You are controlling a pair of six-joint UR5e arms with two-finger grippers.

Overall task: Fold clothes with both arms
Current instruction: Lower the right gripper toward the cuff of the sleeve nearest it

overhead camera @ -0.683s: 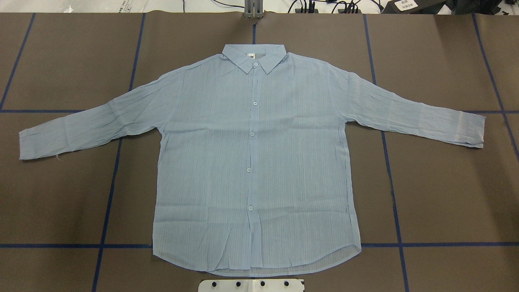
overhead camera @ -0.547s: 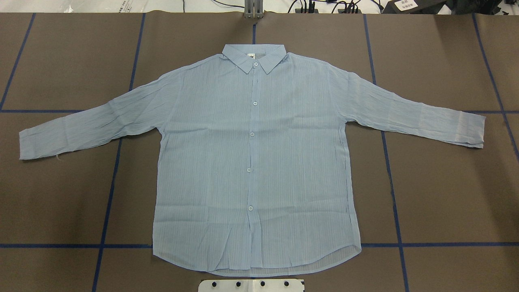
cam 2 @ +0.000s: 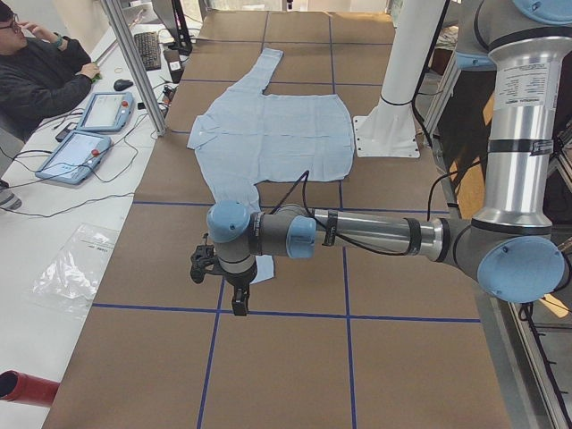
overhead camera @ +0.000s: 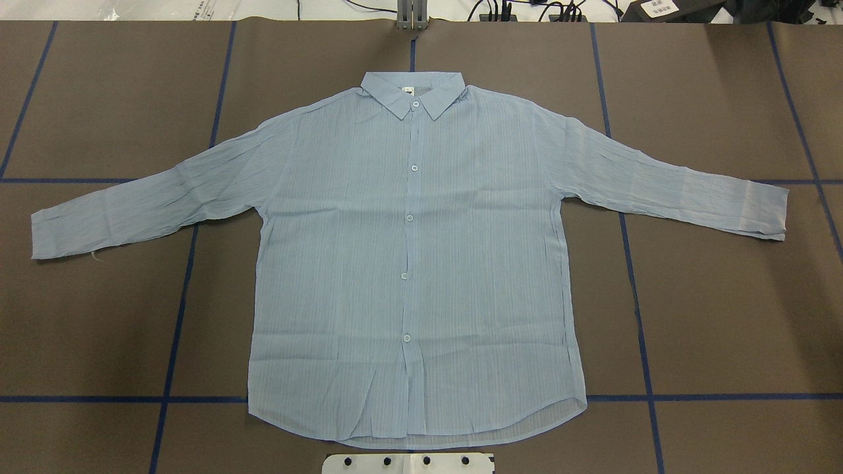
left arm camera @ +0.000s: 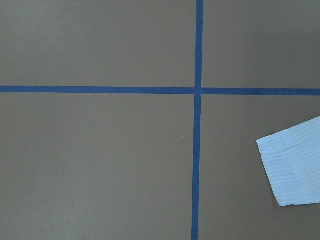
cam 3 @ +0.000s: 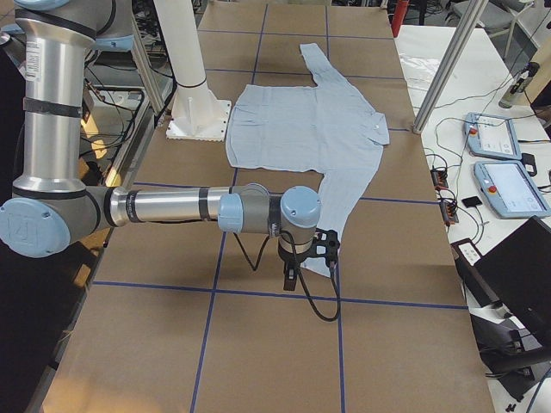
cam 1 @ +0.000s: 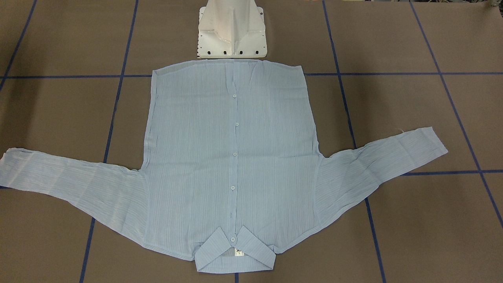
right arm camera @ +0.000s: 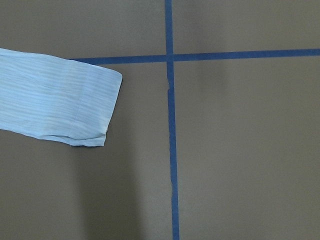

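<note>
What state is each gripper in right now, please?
Left gripper: cannot be told; it shows only in a side view.
Right gripper: cannot be told, for the same reason.

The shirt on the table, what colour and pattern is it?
Light blue with fine stripes; the shirt shows best in the overhead exterior view.

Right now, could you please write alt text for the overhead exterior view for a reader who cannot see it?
A light blue button-up shirt lies flat and face up on a brown table marked with blue tape lines, collar at the far end, sleeves spread wide. A white base peeks in at the bottom edge; no arm or pincer shows.
</note>
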